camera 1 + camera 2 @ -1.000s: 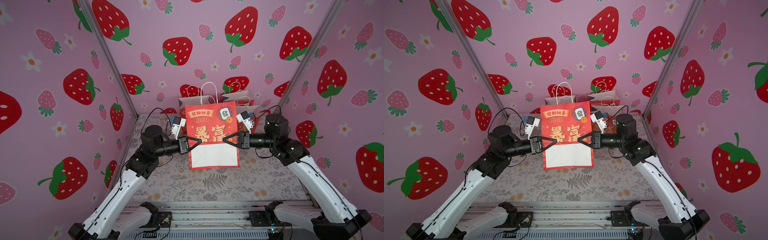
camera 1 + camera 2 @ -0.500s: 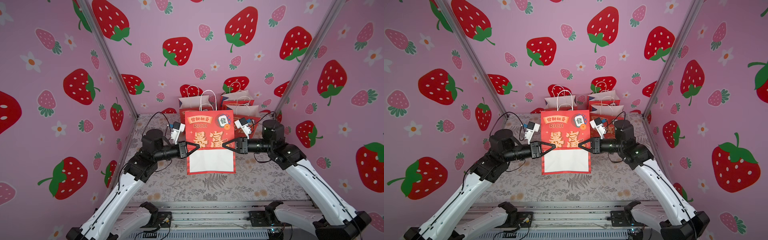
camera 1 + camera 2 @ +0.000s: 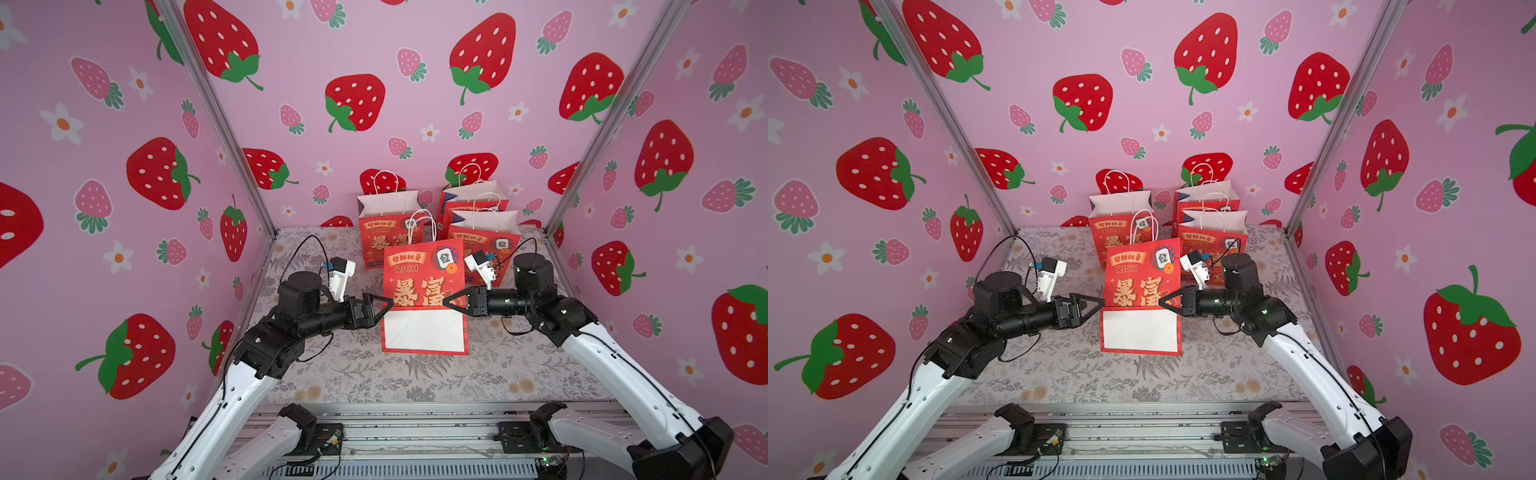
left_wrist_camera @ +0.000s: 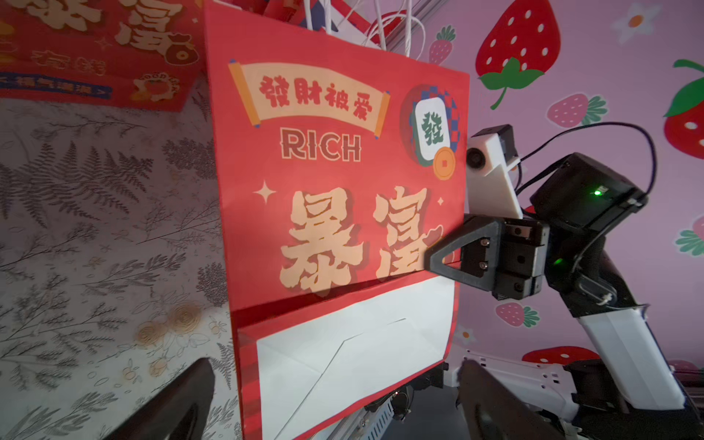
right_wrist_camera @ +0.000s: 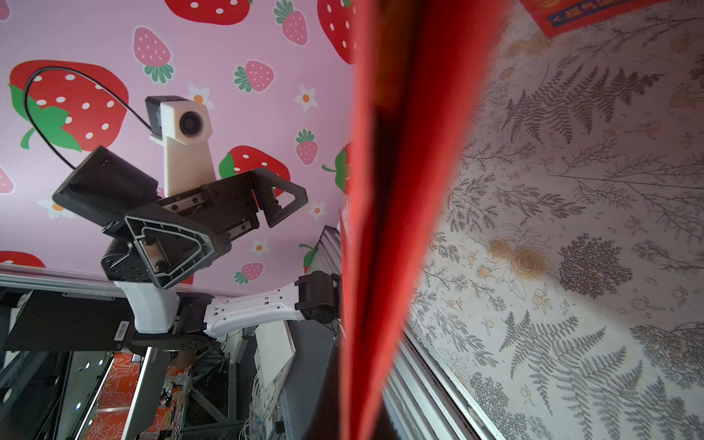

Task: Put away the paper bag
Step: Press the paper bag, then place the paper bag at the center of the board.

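Observation:
The paper bag (image 3: 424,286) (image 3: 1142,286) is red with gold characters and "RICH", folded flat with its white bottom flap turned up. It hangs upright over the middle of the mat, its lower edge close to the cloth. My right gripper (image 3: 446,302) (image 3: 1163,300) (image 4: 434,259) is shut on the bag's right edge; in the right wrist view the red paper (image 5: 396,190) runs straight into that gripper (image 5: 362,400). My left gripper (image 3: 388,303) (image 3: 1100,302) (image 5: 244,224) stands open at the bag's left edge, fingers spread wide and gripping nothing (image 4: 335,381).
Three more red bags stand open at the back wall (image 3: 386,232) (image 3: 473,199) (image 3: 486,239). Pink strawberry walls close in both sides. A floral mat (image 3: 415,382) covers the table, and a metal rail (image 3: 415,432) runs along the front.
Both arms brought the bag lower. The left gripper, shut on the bag's left edge before, has opened and let go. The right gripper still holds the bag.

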You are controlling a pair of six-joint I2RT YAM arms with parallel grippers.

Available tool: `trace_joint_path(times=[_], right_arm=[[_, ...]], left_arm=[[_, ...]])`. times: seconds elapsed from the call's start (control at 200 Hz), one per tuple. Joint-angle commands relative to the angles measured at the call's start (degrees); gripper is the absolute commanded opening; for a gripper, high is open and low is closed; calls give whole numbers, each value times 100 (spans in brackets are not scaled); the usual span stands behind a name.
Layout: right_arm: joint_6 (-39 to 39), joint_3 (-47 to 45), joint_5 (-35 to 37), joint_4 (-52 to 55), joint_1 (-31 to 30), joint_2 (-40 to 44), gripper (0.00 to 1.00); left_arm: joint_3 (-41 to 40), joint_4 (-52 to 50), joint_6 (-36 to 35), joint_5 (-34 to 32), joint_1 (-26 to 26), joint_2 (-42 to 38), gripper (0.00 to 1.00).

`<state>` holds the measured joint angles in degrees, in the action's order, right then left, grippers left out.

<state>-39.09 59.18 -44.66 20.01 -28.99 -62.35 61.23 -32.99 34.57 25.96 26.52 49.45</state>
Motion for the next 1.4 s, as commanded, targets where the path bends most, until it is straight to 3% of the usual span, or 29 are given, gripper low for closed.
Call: trace_joint_path(times=[0.0,0.355,0.76,0.94,1.051,1.176,1.396], right_arm=[[-80,-248,229,-232,-52,139,0],[-547,-972,673,-849,-147,-55,0],[-965,-1202,1690,-2484,-1257,-1461,0],[-1113,-758,2140,-2836,-1874,-2323,0],[-1164,-252,2312,-2886,-2214,-2883,0],[-1369,285,2428,-3116,-2467,-3558,0],[-1663,1320,2429,-3284,-2645,-4702,0]], left_arm=[[216,-658,-329,-886,-7,-173,100],[-1108,393,198,-1979,11,-1218,100],[-1644,1764,-185,-2736,196,-1458,99],[-1565,1744,-495,-3394,200,-1958,99],[-2460,2345,-408,-3235,195,-2897,100],[-3115,2455,-433,-3634,187,-3836,100],[-2787,2270,-720,-3286,187,-3191,99]])
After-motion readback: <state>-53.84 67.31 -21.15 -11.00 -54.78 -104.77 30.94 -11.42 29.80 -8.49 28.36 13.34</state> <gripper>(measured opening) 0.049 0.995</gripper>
